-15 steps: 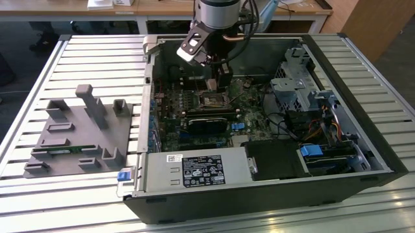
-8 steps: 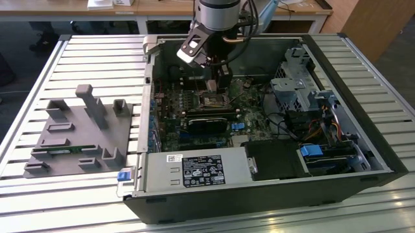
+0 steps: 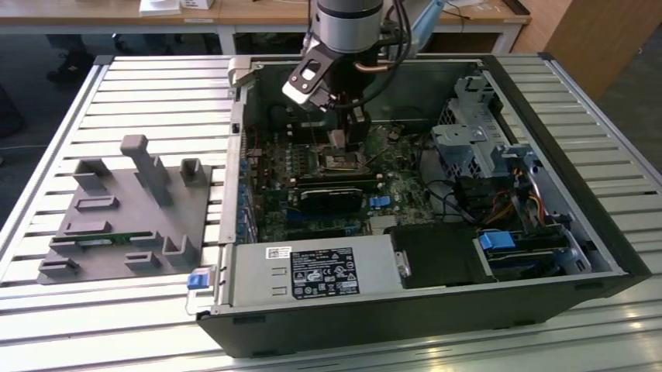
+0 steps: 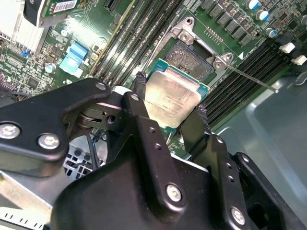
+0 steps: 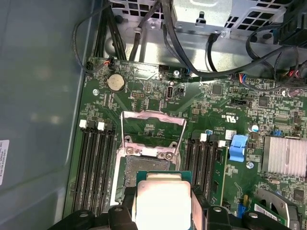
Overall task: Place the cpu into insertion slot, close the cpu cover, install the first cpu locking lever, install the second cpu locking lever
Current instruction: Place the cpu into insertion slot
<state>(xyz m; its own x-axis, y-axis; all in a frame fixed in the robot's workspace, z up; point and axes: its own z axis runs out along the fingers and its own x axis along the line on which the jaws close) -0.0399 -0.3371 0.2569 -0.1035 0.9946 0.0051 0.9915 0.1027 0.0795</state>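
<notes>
My gripper [image 4: 170,108] is shut on the cpu [image 4: 170,98], a flat silver-grey square chip pinched by its edges between two black fingers [image 4: 140,93]. In the first wrist view the cpu [image 5: 162,199] hangs just above one edge of the insertion slot [image 5: 139,167], partly overlapping it. The slot's dark centre [image 4: 192,56] lies bare. The cpu cover [image 5: 153,128], a thin silver frame, stands flipped open at the slot's far side. A thin locking lever [image 4: 252,78] sticks out, unlatched. In the exterior view my gripper [image 3: 349,133] hovers over the insertion slot [image 3: 339,161] inside the open computer case.
Black memory slots [image 5: 96,167] flank the socket on both sides. A finned silver heatsink [image 5: 285,154] and a blue connector [image 5: 238,146] sit nearby, with cables [image 5: 211,43] at the board's edge. A grey fixture [image 3: 124,209] rests on the slatted table outside the case wall [image 3: 232,155].
</notes>
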